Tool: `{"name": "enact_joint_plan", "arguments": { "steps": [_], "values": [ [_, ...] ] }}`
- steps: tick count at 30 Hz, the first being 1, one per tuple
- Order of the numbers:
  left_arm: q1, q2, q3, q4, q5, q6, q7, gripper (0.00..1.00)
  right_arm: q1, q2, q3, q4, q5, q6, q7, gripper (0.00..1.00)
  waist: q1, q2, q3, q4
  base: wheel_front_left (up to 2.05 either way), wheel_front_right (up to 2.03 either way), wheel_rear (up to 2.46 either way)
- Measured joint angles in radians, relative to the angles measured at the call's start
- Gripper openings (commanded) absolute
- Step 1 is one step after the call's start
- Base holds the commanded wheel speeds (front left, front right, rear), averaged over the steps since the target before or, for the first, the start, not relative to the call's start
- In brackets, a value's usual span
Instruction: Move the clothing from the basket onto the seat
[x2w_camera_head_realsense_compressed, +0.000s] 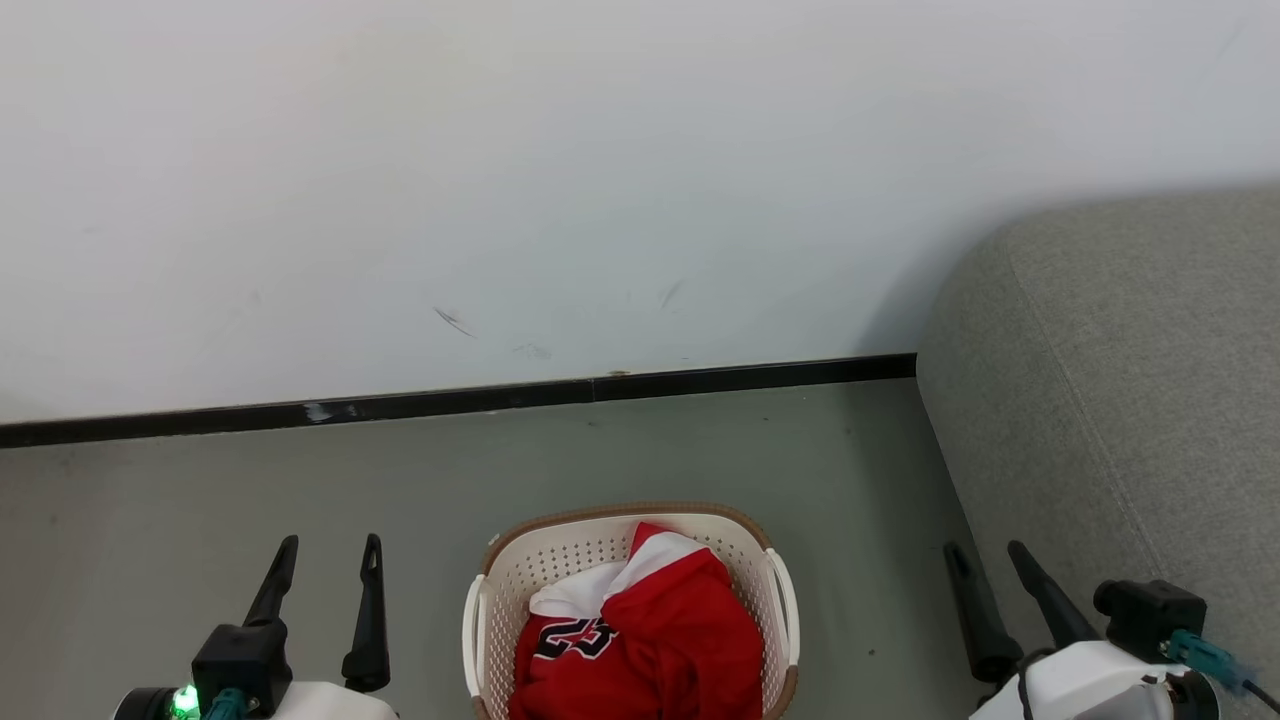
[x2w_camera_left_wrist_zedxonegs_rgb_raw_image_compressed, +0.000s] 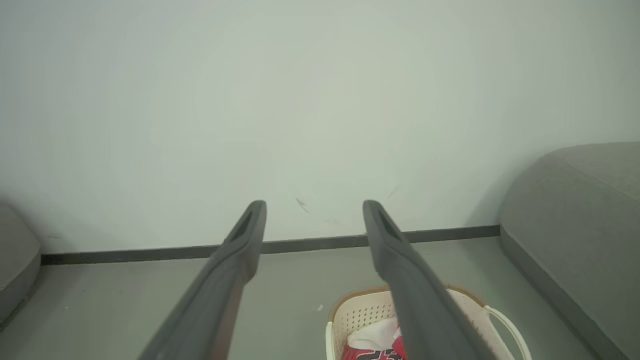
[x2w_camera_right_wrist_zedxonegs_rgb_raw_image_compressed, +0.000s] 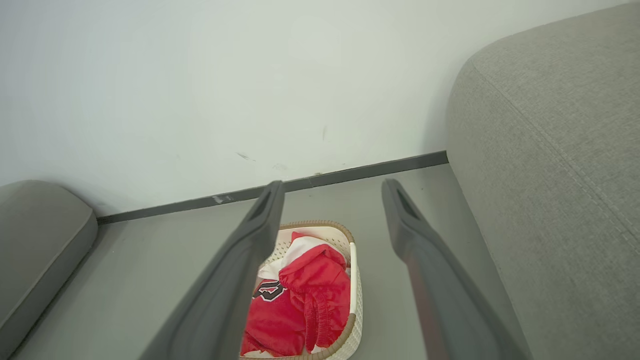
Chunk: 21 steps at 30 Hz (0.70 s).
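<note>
The left gripper (x2w_camera_head_realsense_compressed: 331, 541) and right gripper (x2w_camera_head_realsense_compressed: 984, 547) flank the basket (x2w_camera_head_realsense_compressed: 620, 512), fingers (x2w_camera_head_realsense_compressed: 275, 585) released and empty. Ideally the right drops straight in, pinches the clothing (x2w_camera_head_realsense_compressed: 670, 630) at its top fold, and lifts clear.

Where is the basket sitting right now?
In the head view the basket sits on the floor at bottom centre, between the left gripper and right gripper, with the grey seat to its right.

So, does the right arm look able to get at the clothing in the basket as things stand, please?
Probably yes: the right gripper is open and empty, the clothing lies uncovered in the open-topped basket, and nothing stands between them.
</note>
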Motion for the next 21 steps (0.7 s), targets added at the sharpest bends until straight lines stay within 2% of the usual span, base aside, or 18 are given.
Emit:
{"name": "enact_joint_plan", "arguments": {
  "steps": [12,21],
  "values": [
    [0.02,0.004,-0.024,-0.009,0.156,0.033,-0.044,1.0,0.01,0.0,0.023,-0.003,-0.184,0.0,-0.044,1.0,-0.0001,0.0,-0.002,0.004,0.0,0.0,0.0],
    [0.037,0.003,-0.022,-0.007,0.166,0.035,-0.044,1.0,0.021,0.0,0.03,-0.004,-0.195,0.0,-0.044,1.0,-0.0002,0.0,0.003,0.005,0.0,0.0,0.0]
  ]
}}
